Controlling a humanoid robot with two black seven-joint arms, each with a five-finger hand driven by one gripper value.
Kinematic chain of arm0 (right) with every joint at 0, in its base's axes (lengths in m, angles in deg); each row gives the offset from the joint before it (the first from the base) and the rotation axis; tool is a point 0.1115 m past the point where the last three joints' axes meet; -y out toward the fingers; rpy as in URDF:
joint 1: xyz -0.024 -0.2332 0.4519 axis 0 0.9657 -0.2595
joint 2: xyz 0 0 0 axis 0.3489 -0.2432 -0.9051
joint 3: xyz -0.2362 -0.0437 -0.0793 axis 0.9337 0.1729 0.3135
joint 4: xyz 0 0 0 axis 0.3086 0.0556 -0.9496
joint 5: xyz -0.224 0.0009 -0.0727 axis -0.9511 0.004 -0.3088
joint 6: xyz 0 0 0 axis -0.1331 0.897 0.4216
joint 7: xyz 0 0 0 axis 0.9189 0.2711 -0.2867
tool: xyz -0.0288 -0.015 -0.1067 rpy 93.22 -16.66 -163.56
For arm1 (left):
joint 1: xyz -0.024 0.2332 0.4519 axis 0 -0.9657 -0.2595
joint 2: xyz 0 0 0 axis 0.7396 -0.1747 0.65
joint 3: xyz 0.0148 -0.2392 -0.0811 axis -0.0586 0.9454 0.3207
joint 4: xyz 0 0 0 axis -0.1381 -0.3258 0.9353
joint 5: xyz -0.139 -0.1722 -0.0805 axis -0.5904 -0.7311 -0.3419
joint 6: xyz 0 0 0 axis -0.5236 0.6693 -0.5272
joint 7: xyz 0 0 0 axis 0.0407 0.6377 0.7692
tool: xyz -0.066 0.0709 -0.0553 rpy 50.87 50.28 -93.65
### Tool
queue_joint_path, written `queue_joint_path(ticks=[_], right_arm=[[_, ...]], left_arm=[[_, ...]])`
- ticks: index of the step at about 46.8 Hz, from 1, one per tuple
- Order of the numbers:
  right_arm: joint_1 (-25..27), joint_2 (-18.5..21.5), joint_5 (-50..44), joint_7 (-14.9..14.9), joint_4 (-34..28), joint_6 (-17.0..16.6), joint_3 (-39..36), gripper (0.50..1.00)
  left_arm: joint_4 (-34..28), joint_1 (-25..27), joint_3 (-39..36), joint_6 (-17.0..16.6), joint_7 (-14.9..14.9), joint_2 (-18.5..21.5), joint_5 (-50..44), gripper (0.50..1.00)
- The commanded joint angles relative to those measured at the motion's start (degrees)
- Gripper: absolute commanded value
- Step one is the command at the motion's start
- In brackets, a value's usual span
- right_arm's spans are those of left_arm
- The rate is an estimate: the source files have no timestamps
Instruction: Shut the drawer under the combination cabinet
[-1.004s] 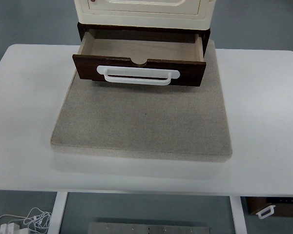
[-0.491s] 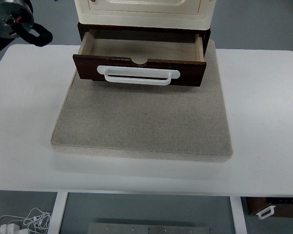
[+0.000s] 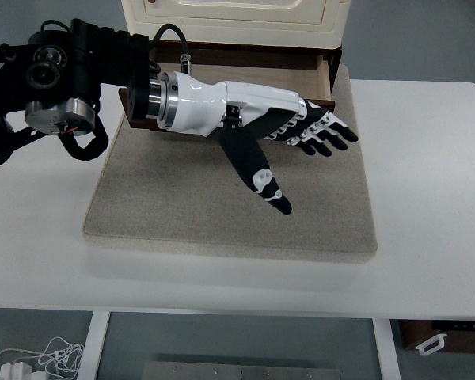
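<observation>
At twelve o'clock on the grey mat (image 3: 222,214), the dark brown drawer (image 3: 301,71) under the cream cabinet (image 3: 229,16) stands pulled out toward the table's near edge, its pale wooden inside showing behind the arm. Half a second ago its whole front and white handle were in plain sight; now the left hand (image 3: 261,119) has swung in from nine o'clock and covers most of that front, so I cannot see the handle at all. That hand is flat and empty, fingers (image 3: 328,134) stretched toward three o'clock, thumb (image 3: 261,178) angled down toward five o'clock over the mat. Whether it touches the drawer I cannot tell. The mat lies on the white table (image 3: 427,198), where nothing else has shifted.
</observation>
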Motion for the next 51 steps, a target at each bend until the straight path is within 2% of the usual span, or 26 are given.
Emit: queue_joint_path(ticks=[1, 10, 15, 24, 31, 36, 51], right_arm=[[0.0, 0.0, 0.0, 0.0, 0.0, 0.0, 0.0, 0.952], [0.0, 0.0, 0.0, 0.0, 0.0, 0.0, 0.0, 0.952], [0.0, 0.0, 0.0, 0.0, 0.0, 0.0, 0.0, 0.952], [0.0, 0.0, 0.0, 0.0, -0.1, 0.0, 0.0, 0.952], [0.0, 0.0, 0.0, 0.0, 0.0, 0.0, 0.0, 0.952], [0.0, 0.0, 0.0, 0.0, 0.0, 0.0, 0.0, 0.952], [0.0, 0.0, 0.0, 0.0, 0.0, 0.0, 0.0, 0.952]], left_arm=[[0.1, 0.1, -1.2, 2.1, -3.1, 0.0, 1.2, 0.994], [1.0, 0.4, -3.2, 7.1, -8.6, 0.1, 3.1, 0.996], [2.1, 1.0, -4.8, 9.8, -12.7, 0.1, 3.1, 0.996], [6.3, 2.9, -4.9, 12.0, -16.9, -0.2, 3.2, 0.996], [9.8, 3.9, -5.0, 12.9, -18.6, -4.3, 3.2, 0.996], [10.6, 4.0, -5.2, 12.9, -19.5, -4.8, 3.2, 0.996], [13.9, 5.1, -7.4, 12.9, -19.5, -5.1, 5.6, 0.996]])
